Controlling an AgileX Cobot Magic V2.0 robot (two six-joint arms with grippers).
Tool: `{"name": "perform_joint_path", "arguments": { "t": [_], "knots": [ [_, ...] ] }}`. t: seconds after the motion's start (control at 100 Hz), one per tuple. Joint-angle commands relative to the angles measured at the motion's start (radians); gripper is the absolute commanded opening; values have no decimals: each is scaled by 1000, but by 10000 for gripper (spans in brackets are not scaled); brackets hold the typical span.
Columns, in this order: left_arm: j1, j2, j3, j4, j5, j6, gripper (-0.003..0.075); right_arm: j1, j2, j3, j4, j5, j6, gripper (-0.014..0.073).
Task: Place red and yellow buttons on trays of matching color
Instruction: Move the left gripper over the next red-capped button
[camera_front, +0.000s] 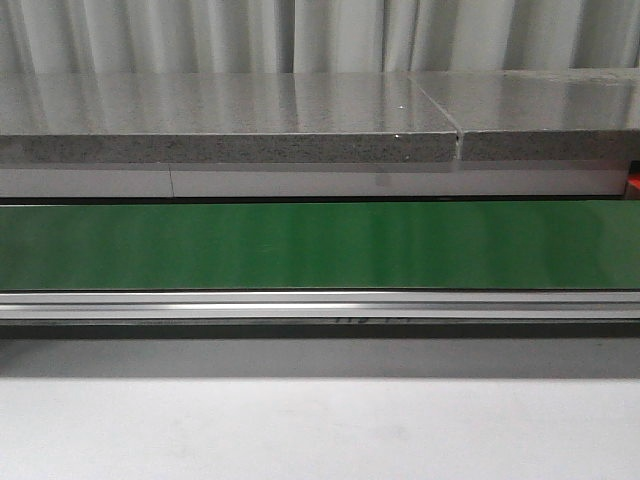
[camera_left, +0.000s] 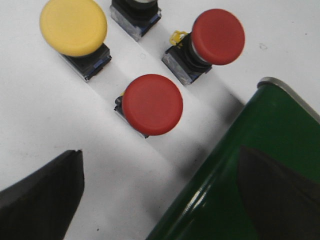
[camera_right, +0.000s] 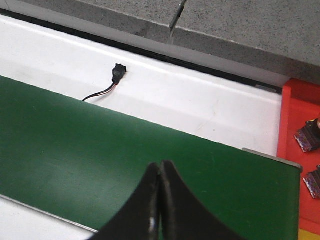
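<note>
In the left wrist view, two red buttons (camera_left: 152, 104) (camera_left: 218, 36) and a yellow button (camera_left: 73, 26) stand on the white surface, each on a dark block base. My left gripper (camera_left: 160, 200) hangs open above them, one finger over the white surface and the other over the green belt (camera_left: 260, 165). Nothing is between its fingers. My right gripper (camera_right: 160, 166) is shut and empty above the belt. The red tray (camera_right: 295, 115) lies past the belt's end, with two button bases (camera_right: 307, 135) at its edge. A yellow strip (camera_right: 310, 234) shows below it.
A fourth button's base (camera_left: 135, 12) is cut off by the frame edge. A black connector with wires (camera_right: 118, 71) lies on the white ledge. A grey speckled slab (camera_front: 230, 115) runs behind the green conveyor belt (camera_front: 300, 245). Neither arm appears in the front view.
</note>
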Motion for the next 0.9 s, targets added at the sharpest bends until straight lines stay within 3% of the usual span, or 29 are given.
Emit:
{"name": "perform_joint_path", "arguments": {
  "t": [0.0, 0.68, 0.75, 0.89],
  "knots": [
    [4, -8, -32, -9, -73, -9, 620, 2, -18, -37, 11, -56, -9, -68],
    [4, 160, -125, -9, -114, -11, 617, 2, -18, -37, 11, -56, -9, -68],
    [4, 160, -125, -9, -114, -11, 584, 2, -18, -37, 11, -56, -9, -68],
    [4, 160, -125, -9, -114, -11, 442, 2, -18, -37, 11, -56, -9, -68]
  ]
}}
